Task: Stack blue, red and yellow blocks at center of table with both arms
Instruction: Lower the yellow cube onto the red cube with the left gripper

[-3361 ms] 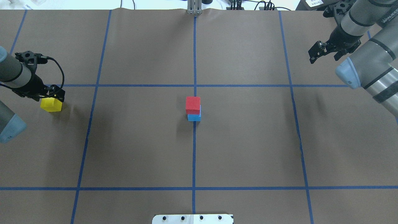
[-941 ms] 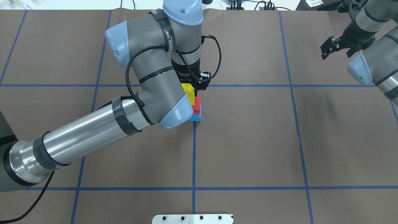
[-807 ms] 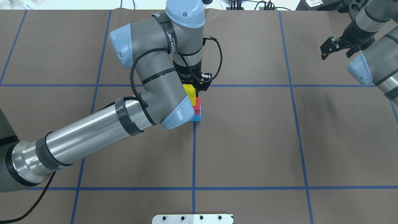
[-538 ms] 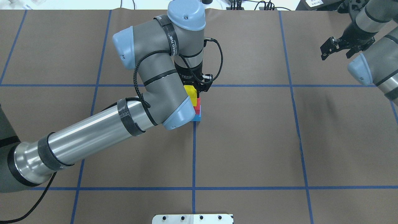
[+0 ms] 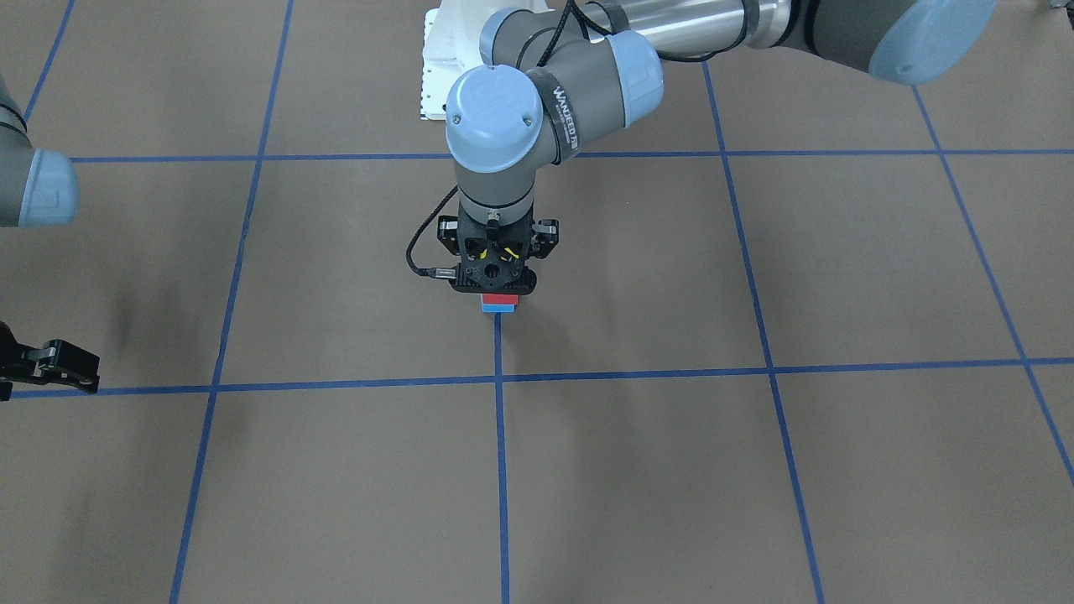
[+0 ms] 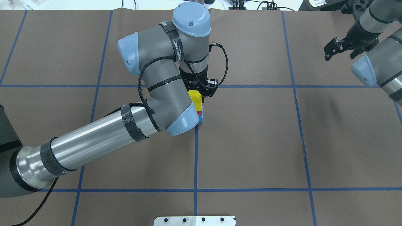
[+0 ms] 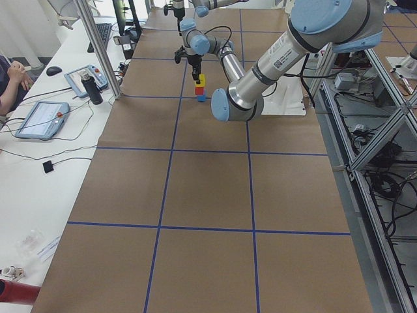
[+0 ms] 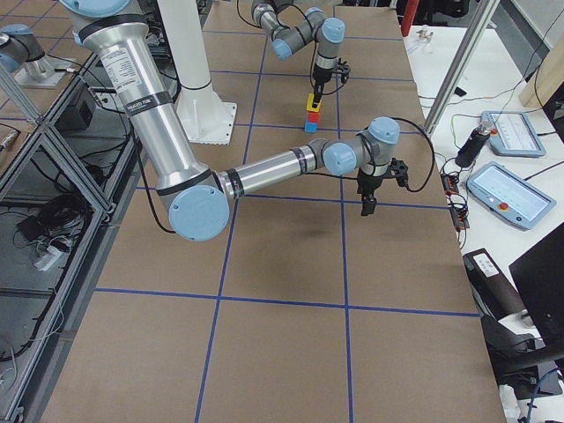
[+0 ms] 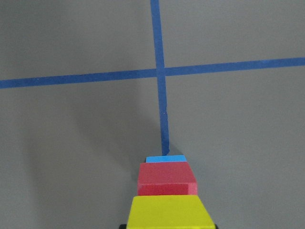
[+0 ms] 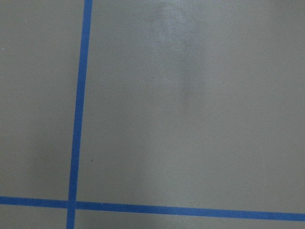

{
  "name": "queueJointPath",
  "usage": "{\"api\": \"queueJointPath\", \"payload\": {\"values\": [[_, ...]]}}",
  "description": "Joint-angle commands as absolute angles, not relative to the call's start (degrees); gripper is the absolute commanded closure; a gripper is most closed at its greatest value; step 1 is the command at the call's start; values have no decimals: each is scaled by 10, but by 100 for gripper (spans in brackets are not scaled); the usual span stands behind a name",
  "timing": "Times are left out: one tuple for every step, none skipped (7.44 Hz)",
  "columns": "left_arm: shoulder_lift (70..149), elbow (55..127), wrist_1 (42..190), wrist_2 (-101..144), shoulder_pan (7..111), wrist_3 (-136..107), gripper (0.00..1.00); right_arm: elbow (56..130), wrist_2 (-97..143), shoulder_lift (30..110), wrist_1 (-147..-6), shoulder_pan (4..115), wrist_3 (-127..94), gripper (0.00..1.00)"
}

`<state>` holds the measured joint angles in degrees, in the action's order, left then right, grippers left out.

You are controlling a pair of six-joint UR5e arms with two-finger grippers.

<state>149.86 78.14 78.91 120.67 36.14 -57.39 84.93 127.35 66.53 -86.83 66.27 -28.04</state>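
Left gripper [image 5: 493, 283]: is clamping the yellow block [image 9: 167, 212] from above, over the middle of the table [image 6: 251, 141].
Stack: the yellow block is lying directly above the red block [image 9: 167, 179], which is resting on the blue block [image 9: 165, 159], on the centre tape line [image 9: 162, 109]. Yellow-to-red contact cannot be judged.
Right gripper [image 6: 340, 52]: is hanging with jaws apart, holding nothing, well apart from the stack.
Writing: white letters are showing on the black band [image 5: 564, 113] of the left arm [image 6: 94, 144], roughly "WANJEED".
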Motion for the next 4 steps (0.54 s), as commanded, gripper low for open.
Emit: {"api": "queueJointPath", "payload": {"values": [[1499,781,795,1207,360,-577,100,850,1274,665,-868,663,-280,1],[1497,781,795,1208,360,-584,88,851,1274,665,-868,664,-280,1],[1495,782,797,1207,360,-616,42,852,1274,665,-868,664,-280,1],[1491,782,814,1207,359,-622,6,853,1274,665,-868,665,-280,1]]}}
